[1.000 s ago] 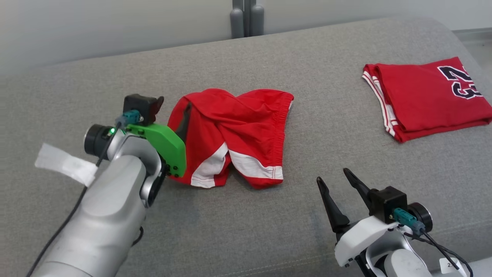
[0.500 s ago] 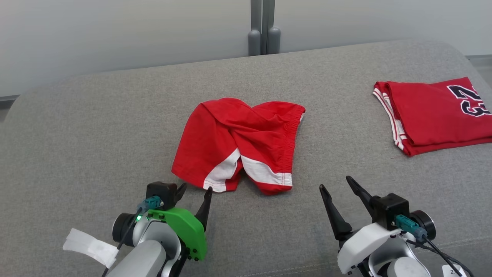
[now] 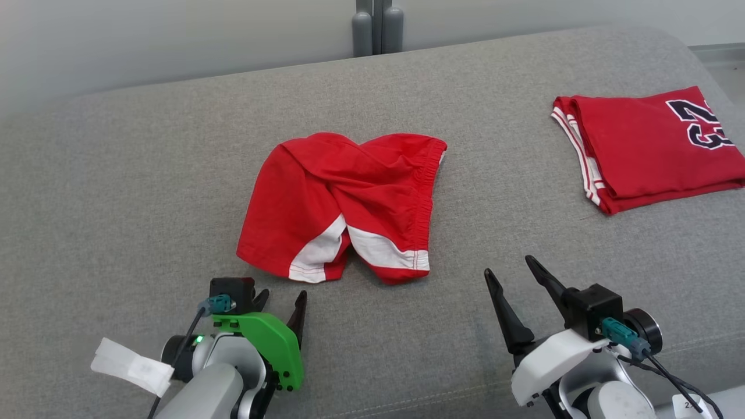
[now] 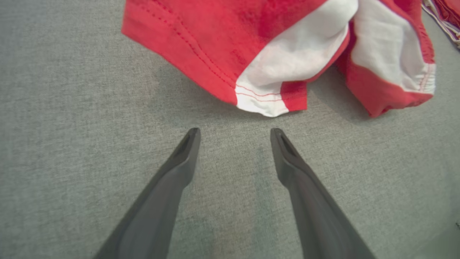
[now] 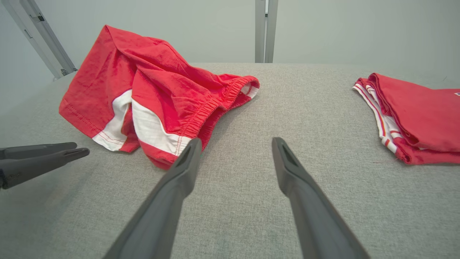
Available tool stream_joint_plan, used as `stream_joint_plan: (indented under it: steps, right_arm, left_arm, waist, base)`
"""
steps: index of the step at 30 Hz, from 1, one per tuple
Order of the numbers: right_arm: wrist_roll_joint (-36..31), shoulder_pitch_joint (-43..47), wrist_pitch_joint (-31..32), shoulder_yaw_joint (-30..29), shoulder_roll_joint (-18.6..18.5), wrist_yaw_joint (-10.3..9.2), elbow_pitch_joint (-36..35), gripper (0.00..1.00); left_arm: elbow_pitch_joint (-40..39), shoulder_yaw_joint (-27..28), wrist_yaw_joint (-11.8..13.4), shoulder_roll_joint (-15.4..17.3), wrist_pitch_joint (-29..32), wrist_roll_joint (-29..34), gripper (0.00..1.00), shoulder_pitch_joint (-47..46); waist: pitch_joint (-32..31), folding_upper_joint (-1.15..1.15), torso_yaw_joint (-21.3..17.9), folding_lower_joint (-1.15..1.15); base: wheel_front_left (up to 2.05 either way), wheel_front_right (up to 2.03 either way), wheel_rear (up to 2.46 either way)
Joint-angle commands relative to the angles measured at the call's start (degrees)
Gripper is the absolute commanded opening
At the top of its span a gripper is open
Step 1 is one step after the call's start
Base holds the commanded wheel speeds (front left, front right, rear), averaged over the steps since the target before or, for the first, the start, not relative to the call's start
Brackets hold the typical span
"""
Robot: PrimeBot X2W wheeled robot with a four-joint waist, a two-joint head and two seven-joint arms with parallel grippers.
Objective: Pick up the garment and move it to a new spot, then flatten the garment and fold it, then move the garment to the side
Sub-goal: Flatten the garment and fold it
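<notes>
Now withdrawn from the red shorts [image 3: 343,203], left claw [image 3: 283,295] open and empty, right claw [image 3: 508,266] open, unmoved

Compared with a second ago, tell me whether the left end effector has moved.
Yes. The left end effector drew back from the red shorts toward the robot.

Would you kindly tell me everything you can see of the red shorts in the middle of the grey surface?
The red shorts look like thin soft cloth, with white panels at the leg hems and a gathered elastic waistband along the right edge. They lie crumpled and twisted, not flat, on the grey padded surface, which alone touches them. The left gripper and right gripper sit on the robot's side of the hems, apart from them, jaws open.
</notes>
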Motion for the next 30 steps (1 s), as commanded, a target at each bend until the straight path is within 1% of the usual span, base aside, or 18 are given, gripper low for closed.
stream_joint_plan:
  steps: [1, 11, 12, 13, 15, 16, 23, 26, 30]
  right_arm:
    - [-0.24, -0.64, -0.16, -0.01, -0.05, -0.03, -0.18, 1.00]
    - [0.13, -1.55, -0.90, 0.06, -0.04, -0.03, 0.44, 1.00]
    - [0.16, -1.59, -0.90, 0.01, -0.04, -0.03, 0.51, 1.00]
    - [0.20, -1.60, -0.98, -0.03, -0.04, -0.03, 0.57, 1.00]
    - [0.30, -1.57, -1.14, -0.06, -0.04, -0.03, 0.70, 1.00]
    - [0.32, -1.53, -1.18, -0.04, -0.04, -0.03, 0.78, 1.00]
    - [0.49, -1.74, -1.51, -0.22, -0.04, -0.03, 1.30, 1.00]
    - [0.54, -1.54, -1.50, -0.49, -0.04, -0.03, 1.37, 1.00]
    - [0.68, -0.86, -1.61, -0.80, -0.04, -0.03, 1.39, 1.00]
  left_arm:
    - [0.68, 0.53, -0.04, -0.19, -0.08, -0.67, 1.00, -1.19]
    - [4.47, 1.68, -1.48, -1.82, -0.01, -2.62, 1.00, -3.79]
    - [4.55, 1.80, -1.64, -1.95, -0.11, -2.85, 0.93, -3.98]
    - [4.72, 1.85, -1.76, -1.98, -0.08, -2.97, 0.61, -4.06]
    - [4.99, 1.87, -2.02, -1.78, 0.13, -3.23, 0.17, -4.16]
    - [4.99, 1.92, -2.30, -1.75, 0.00, -3.36, 0.00, -4.27]
    - [3.18, 2.39, -2.85, -0.91, -1.55, -3.51, 0.00, -4.58]
    - [0.32, 3.41, -2.00, 0.12, -3.13, -3.65, 0.00, -4.27]
    - [-5.97, 5.11, -0.30, 2.62, -3.87, -3.98, 0.00, -2.92]
  waist:
    - [1.21, 0.00, -1.05, 0.00]
    - [2.80, 0.00, -2.57, 0.00]
    - [2.82, 0.00, -2.61, 0.00]
    - [2.82, 0.00, -2.63, 0.00]
    - [2.75, 0.00, -2.67, 0.00]
    - [2.70, 0.00, -2.67, 0.00]
    - [2.19, 0.00, -2.07, 0.00]
    - [1.87, 0.00, -1.52, 0.00]
    - [1.43, 0.00, -0.61, 0.00]
  base:
    - [0.00, 0.00, 0.00]
    - [0.00, 0.00, 0.00]
    - [0.00, 0.00, 0.00]
    - [0.00, 0.00, 0.00]
    - [0.00, 0.00, 0.00]
    - [0.00, 0.00, 0.00]
    - [0.00, 0.00, 0.00]
    - [0.00, 0.00, 0.00]
    - [0.00, 0.00, 0.00]
